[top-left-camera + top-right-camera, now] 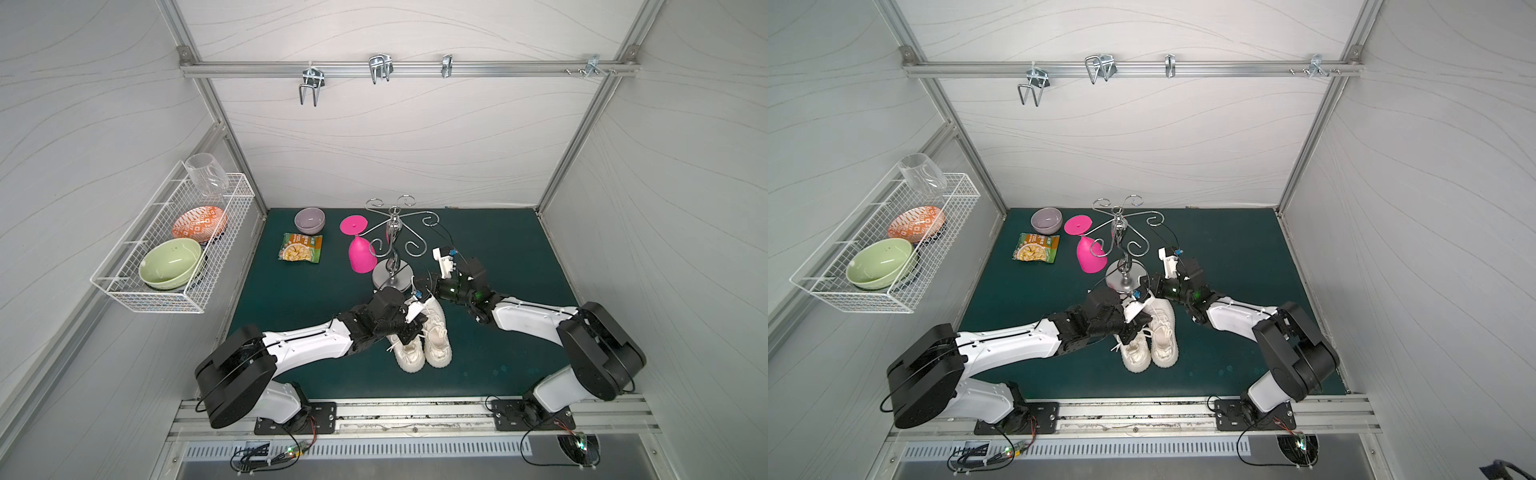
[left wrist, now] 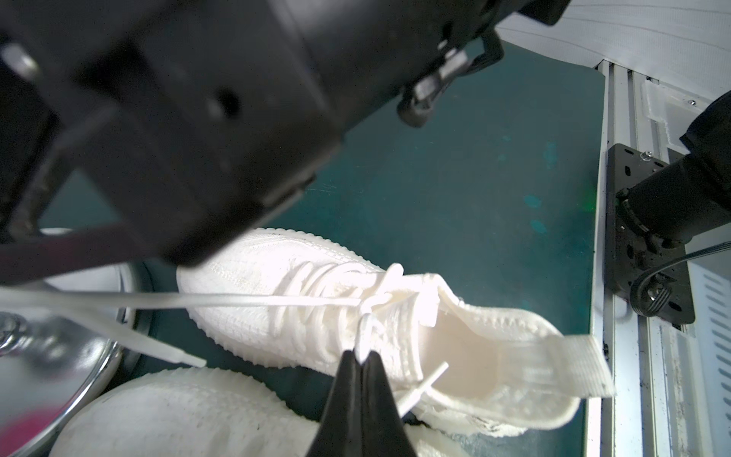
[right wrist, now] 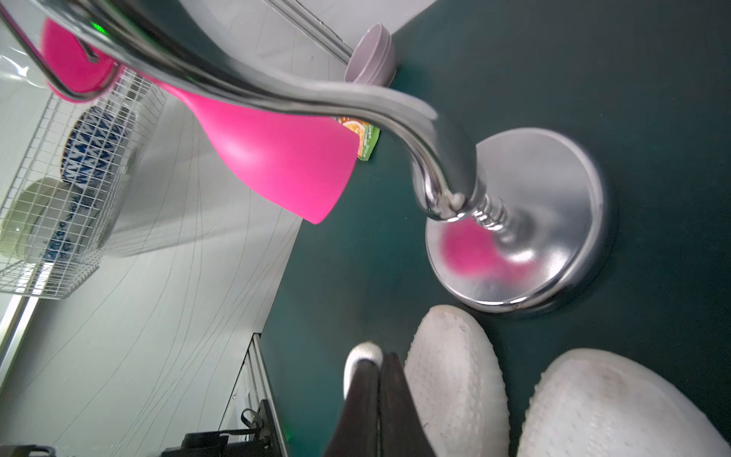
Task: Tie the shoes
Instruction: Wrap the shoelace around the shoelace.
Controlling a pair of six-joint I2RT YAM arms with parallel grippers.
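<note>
Two shoes (image 1: 438, 340) are sitting on the surface (image 1: 291, 299); left claw (image 2: 362, 356) is pinching a lace (image 2: 362, 330); right claw (image 3: 380, 362) is standing narrow, hold cannot be told.

White arm shells (image 1: 307, 345), black joints (image 1: 235, 374), black cables (image 2: 690, 257); left pincer (image 2: 360, 358) black, tapered.

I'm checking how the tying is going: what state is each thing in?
left gripper, shut on lace.
right gripper, jaws nearly together, lace at tip, grip unclear.
shoes, upright, side by side.
lace, one strand stretched taut.
pink glass, hanging bowl-down from stand.
purple bowl, upright, empty.
</note>
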